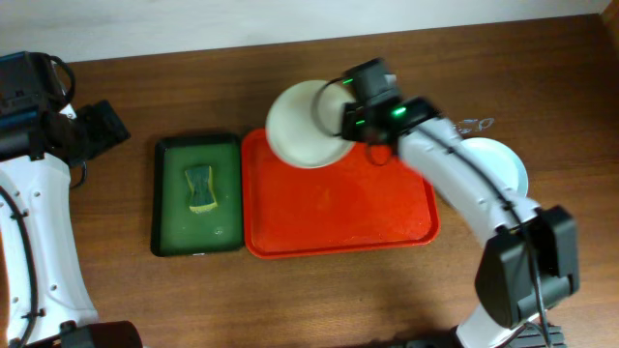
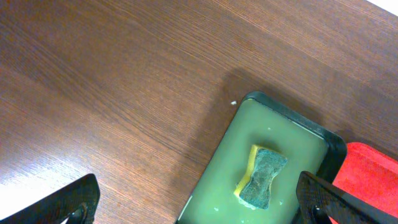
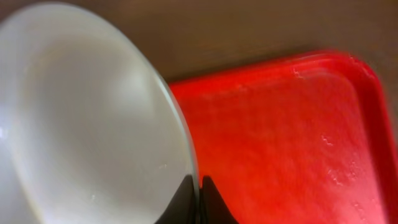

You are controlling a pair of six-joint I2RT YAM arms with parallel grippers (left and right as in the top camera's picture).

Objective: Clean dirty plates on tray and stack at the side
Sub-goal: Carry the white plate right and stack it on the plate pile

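My right gripper [image 1: 340, 118] is shut on the rim of a cream-white plate [image 1: 303, 126] and holds it tilted over the far left corner of the red-orange tray [image 1: 387, 217]. In the right wrist view the plate [image 3: 93, 118] fills the left side, its edge pinched between my fingers [image 3: 199, 190], with the tray [image 3: 292, 137] below. A pale mint-blue plate [image 1: 498, 159] lies on the table right of the tray, partly hidden by my right arm. My left gripper [image 2: 199, 202] is open above the table and the green tray's left edge.
A dark green tray [image 1: 172, 203] with a yellow-green sponge [image 1: 201, 188] lies left of the red tray; both the green tray [image 2: 233, 146] and the sponge [image 2: 261, 177] show in the left wrist view. Small clear objects [image 1: 472, 124] lie on the table behind the blue plate.
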